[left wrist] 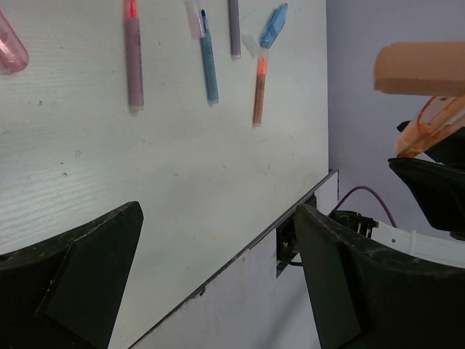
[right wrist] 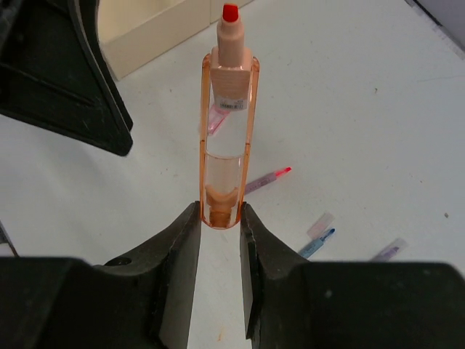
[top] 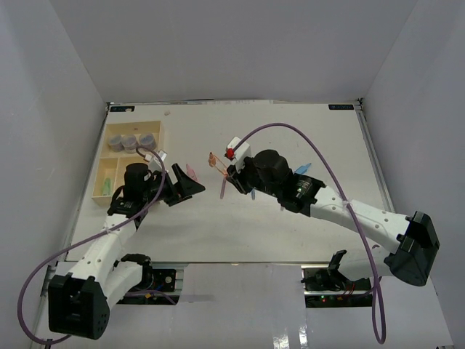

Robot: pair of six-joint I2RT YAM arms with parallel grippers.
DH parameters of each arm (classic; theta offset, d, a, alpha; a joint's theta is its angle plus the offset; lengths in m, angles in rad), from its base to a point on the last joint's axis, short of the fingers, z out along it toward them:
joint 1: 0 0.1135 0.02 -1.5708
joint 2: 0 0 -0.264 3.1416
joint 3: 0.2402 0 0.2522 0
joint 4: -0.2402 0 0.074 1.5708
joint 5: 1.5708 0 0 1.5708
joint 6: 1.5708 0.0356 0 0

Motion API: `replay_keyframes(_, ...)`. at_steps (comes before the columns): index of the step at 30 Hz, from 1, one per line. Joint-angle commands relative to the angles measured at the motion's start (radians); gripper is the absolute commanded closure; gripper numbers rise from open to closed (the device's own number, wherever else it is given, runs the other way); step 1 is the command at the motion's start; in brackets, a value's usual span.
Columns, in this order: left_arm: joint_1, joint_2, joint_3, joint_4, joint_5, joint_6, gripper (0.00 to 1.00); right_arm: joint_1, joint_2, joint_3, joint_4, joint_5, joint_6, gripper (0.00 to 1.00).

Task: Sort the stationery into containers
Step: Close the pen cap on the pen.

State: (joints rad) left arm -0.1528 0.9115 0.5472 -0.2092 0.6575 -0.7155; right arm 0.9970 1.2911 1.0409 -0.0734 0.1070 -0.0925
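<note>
My right gripper (right wrist: pixel 220 214) is shut on the bottom end of a clear orange marker (right wrist: pixel 227 131), held off the table with its red tip pointing away. From above, the orange marker (top: pixel 216 163) hangs mid-table, right of my left gripper (top: pixel 182 187). My left gripper (left wrist: pixel 218 240) is open and empty above the table, left of its middle. The cream tray (top: pixel 156 125) at the far left holds three grey-purple pots (top: pixel 130 142) in its top section and a green piece (top: pixel 107 183) lower down. Loose on the table lie a pink marker (top: pixel 191 172), a purple pen (left wrist: pixel 133 58), a blue pen (left wrist: pixel 208 62), a grey pen (left wrist: pixel 234 29) and an orange pen (left wrist: pixel 259 91).
A blue cap (left wrist: pixel 274 25) lies beside the loose pens. The two grippers are close together; the right gripper (left wrist: pixel 436 189) with the orange marker (left wrist: pixel 429 123) shows at the right of the left wrist view. White walls enclose the table on three sides.
</note>
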Motion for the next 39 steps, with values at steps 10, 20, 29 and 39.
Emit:
replay_keyframes(10, -0.140, 0.165, 0.109, 0.229, -0.068, -0.156, 0.03, 0.003, 0.004, 0.120, -0.022, -0.003, 0.039, 0.88)
replay_keyframes(20, -0.168, 0.179, 0.102, 0.353, -0.131, -0.285, 0.02, 0.005, -0.007, 0.105, -0.019, -0.003, 0.053, 0.88)
replay_keyframes(29, -0.166, 0.162, 0.080, 0.376, -0.174, -0.317, 0.02, 0.005, -0.021, 0.091, -0.016, -0.003, 0.056, 0.88)
replay_keyframes(39, -0.166, 0.162, 0.082, 0.373, -0.220, -0.294, 0.02, 0.003, -0.041, 0.067, -0.019, -0.010, 0.062, 0.88)
